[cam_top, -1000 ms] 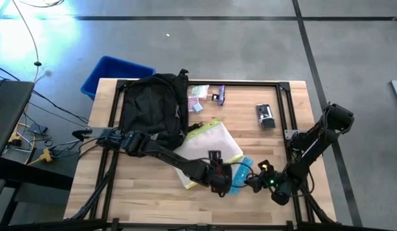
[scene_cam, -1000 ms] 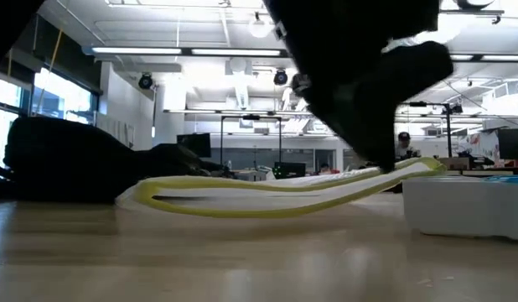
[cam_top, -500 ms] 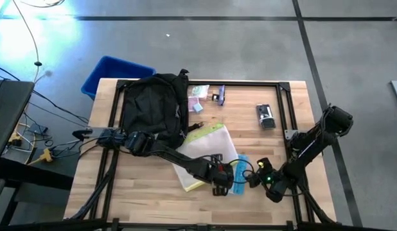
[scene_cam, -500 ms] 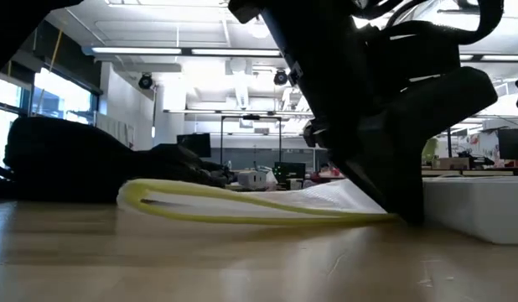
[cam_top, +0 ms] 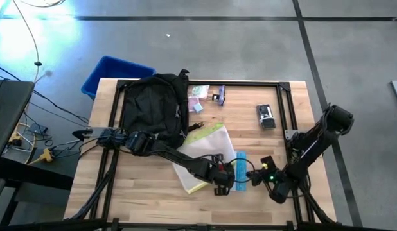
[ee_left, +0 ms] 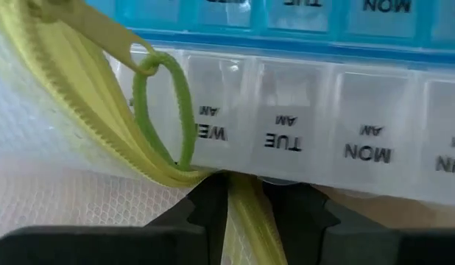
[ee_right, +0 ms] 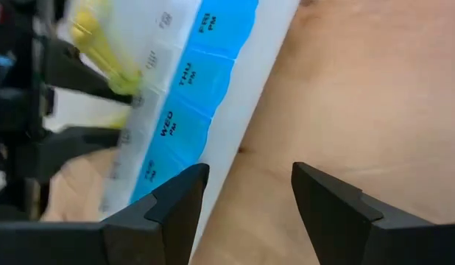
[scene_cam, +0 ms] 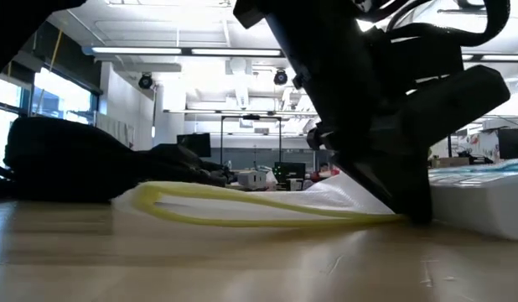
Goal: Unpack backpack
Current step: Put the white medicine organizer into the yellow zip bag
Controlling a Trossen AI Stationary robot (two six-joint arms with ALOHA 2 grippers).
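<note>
The pill organiser fills most of the view past my left hand (ee_left: 246, 195), whose two dark fingers are drawn close on the yellow edge of the clear pouch (cam_top: 200, 149), right where that edge meets the blue-and-white pill organiser (cam_top: 240, 171). I judge it a pinch on the pouch edge rather than on the organiser, though the fingertips sit tight under the organiser's white side and I cannot rule out contact with both. A green pull loop (ee_left: 163, 110) hangs just beside the pinch.

My right hand (ee_right: 246, 202) waits at the organiser's other flank with its fingers spread and nothing between them; they straddle bare tabletop (ee_right: 345, 88) next to the organiser's blue lids.

What the coming move turns on is the lie of things: the organiser's long axis runs roughly away from the front edge, between my two hands, left hand on one long side, right hand on the other. Both are about equally near it, so either could take it across its narrow width.

Behind all this, the backpack (cam_top: 153, 106) lies at the tabletop's far left corner, well apart from both hands, my left arm stretching out past it. The blue bin (cam_top: 108, 70) stands on the floor beyond that corner. Reaching back into the backpack would fall to the left arm, being the nearer.
</note>
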